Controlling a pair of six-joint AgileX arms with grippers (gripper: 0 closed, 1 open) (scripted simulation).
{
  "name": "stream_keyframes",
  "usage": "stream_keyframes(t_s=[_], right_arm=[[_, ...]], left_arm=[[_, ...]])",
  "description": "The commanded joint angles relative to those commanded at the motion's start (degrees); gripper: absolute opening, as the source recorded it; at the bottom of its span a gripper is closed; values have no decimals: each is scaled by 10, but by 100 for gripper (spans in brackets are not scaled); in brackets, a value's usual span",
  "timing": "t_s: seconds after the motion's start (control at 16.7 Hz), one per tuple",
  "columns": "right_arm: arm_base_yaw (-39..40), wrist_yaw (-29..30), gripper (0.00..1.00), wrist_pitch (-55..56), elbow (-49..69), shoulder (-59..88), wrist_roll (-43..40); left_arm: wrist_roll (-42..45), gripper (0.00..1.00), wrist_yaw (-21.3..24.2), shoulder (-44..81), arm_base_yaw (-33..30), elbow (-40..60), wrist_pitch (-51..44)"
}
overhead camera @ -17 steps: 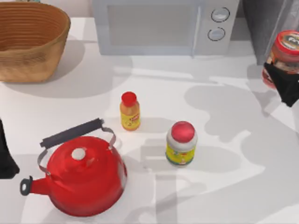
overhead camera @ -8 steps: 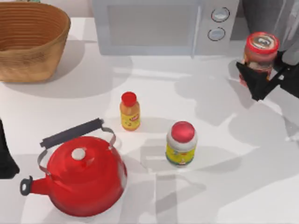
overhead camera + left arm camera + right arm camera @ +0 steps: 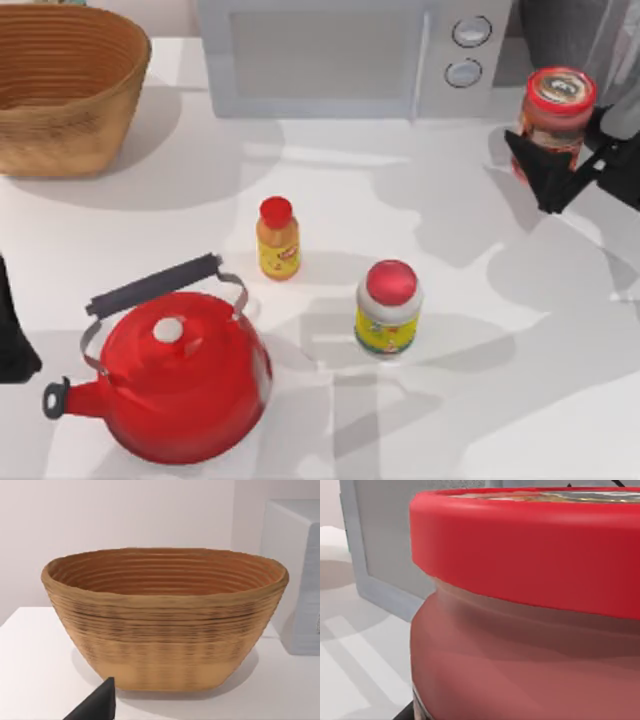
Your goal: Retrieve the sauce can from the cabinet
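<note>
The sauce can (image 3: pixel 556 118) sits upright near the bench's far right corner, its red-rimmed top with a pale printed centre facing up, just in front of the dark grey cabinet (image 3: pixel 570 30) and to the right of the white microwave (image 3: pixel 350 55). The right end effector (image 3: pixel 572 170) has its dark fingers (image 3: pixel 540 175) closed around the can's lower body, reaching in from the bench's right edge. In the right wrist view the can (image 3: pixel 530 605) looms close, red rim over a dark red body, with a grey panel in a pale frame (image 3: pixel 380 545) behind it.

Toward the middle of the bench (image 3: pixel 450 420) stand a red-capped jar with a yellow-green label (image 3: pixel 388 308) and, just left and farther back, a small orange bottle with a red cap (image 3: pixel 278 238). A red kettle (image 3: pixel 180 375) with a dark handle sits near the front left corner, and a woven basket (image 3: pixel 65 85) occupies the far left corner.

The left end effector (image 3: pixel 12 335) is parked at the left edge; I cannot tell how its fingers stand. The left wrist view faces the basket (image 3: pixel 165 620).
</note>
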Motion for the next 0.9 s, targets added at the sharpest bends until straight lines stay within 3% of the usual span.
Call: stream_keyframes(t_s=[0.54,0.9], right_arm=[[0,0,98,0,0,0,0],[0,0,100,0,0,0,0]], left_arm=[[0,100,0,0,0,0,0],[0,100,0,0,0,0,0]])
